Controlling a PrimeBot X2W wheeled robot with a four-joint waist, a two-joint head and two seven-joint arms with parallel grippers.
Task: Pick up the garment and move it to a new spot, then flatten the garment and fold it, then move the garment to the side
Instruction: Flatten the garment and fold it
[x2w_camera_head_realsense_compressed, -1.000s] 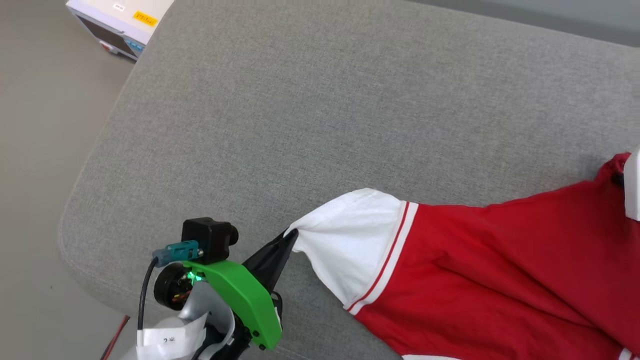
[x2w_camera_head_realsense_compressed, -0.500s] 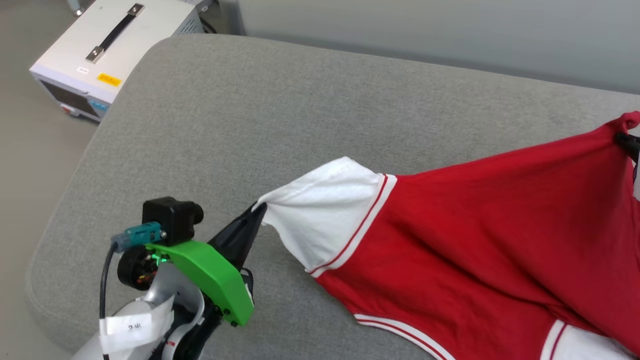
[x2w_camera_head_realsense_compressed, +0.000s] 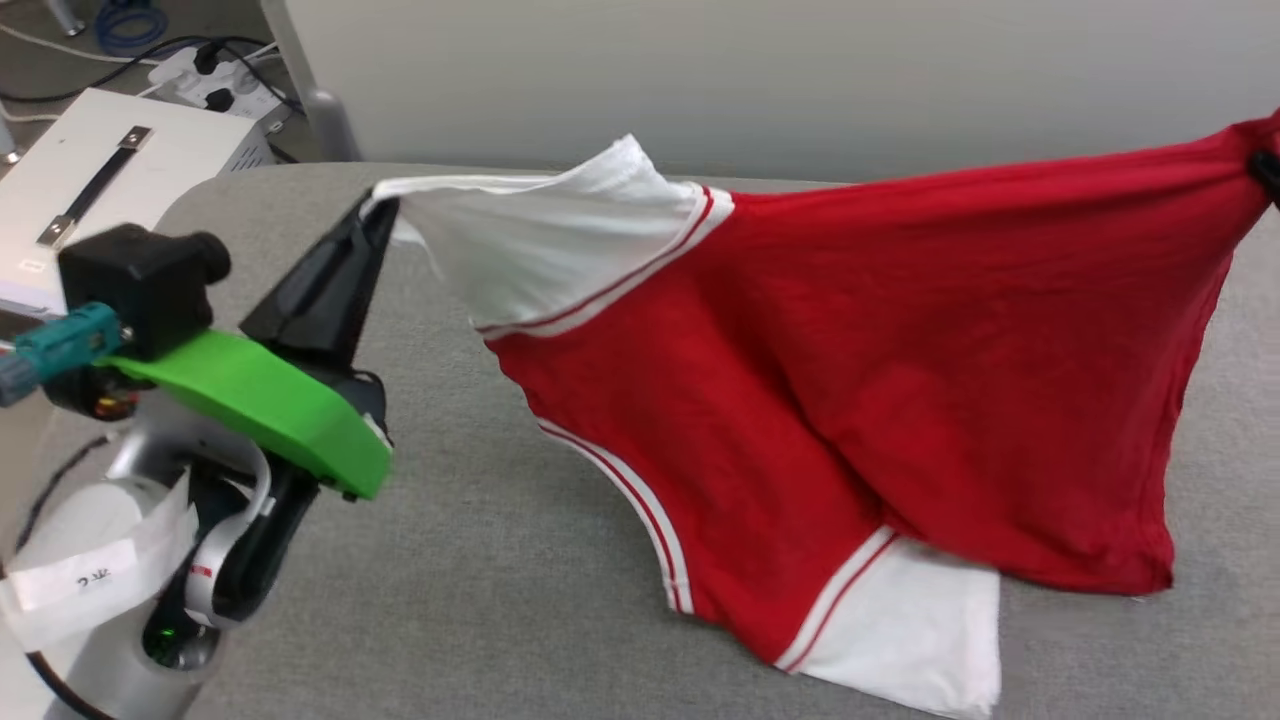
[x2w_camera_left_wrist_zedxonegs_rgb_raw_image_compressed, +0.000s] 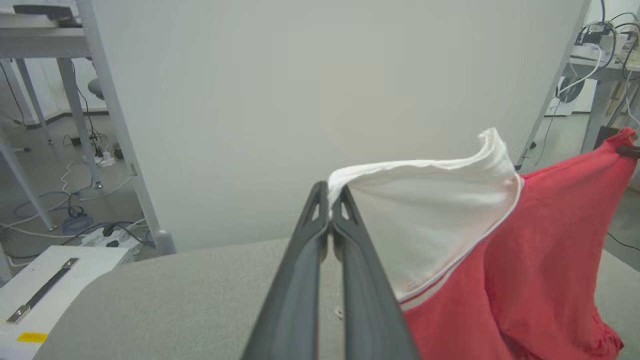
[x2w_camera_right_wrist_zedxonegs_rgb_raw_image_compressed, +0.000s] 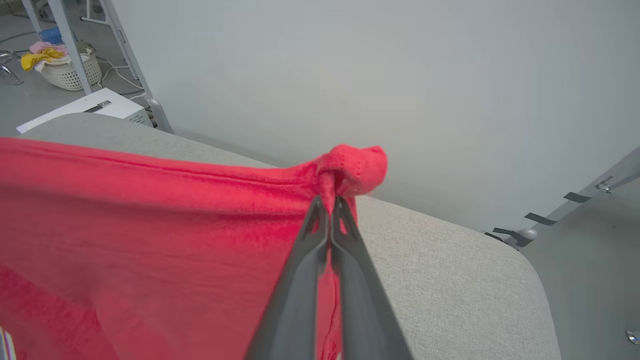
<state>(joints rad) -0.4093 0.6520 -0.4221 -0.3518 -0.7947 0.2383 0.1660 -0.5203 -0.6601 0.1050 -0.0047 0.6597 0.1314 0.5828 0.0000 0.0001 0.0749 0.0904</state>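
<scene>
The garment (x2w_camera_head_realsense_compressed: 880, 370), red with white sleeve ends and red-and-white stripe trim, hangs stretched between both grippers above the grey cushioned surface (x2w_camera_head_realsense_compressed: 480, 600). My left gripper (x2w_camera_head_realsense_compressed: 378, 205) is shut on the tip of a white sleeve (x2w_camera_left_wrist_zedxonegs_rgb_raw_image_compressed: 425, 225), as the left wrist view (x2w_camera_left_wrist_zedxonegs_rgb_raw_image_compressed: 330, 192) also shows. My right gripper (x2w_camera_right_wrist_zedxonegs_rgb_raw_image_compressed: 330, 202) is shut on a bunched red corner of the garment (x2w_camera_right_wrist_zedxonegs_rgb_raw_image_compressed: 355, 165); in the head view its dark tip (x2w_camera_head_realsense_compressed: 1266, 170) shows at the right edge. The lower white sleeve (x2w_camera_head_realsense_compressed: 910, 630) trails on the surface. The chest lettering is hidden.
A white box with a black handle (x2w_camera_head_realsense_compressed: 100, 170) stands on the floor left of the surface, with cables and a power strip (x2w_camera_head_realsense_compressed: 200, 65) behind it. A pale panel (x2w_camera_head_realsense_compressed: 750, 70) rises behind the surface. A laundry basket (x2w_camera_right_wrist_zedxonegs_rgb_raw_image_compressed: 67, 67) sits far left in the right wrist view.
Both grippers have risen with the garment, lifting most of it off the surface so it hangs stretched. The head camera has tilted up, bringing the panel into view.
</scene>
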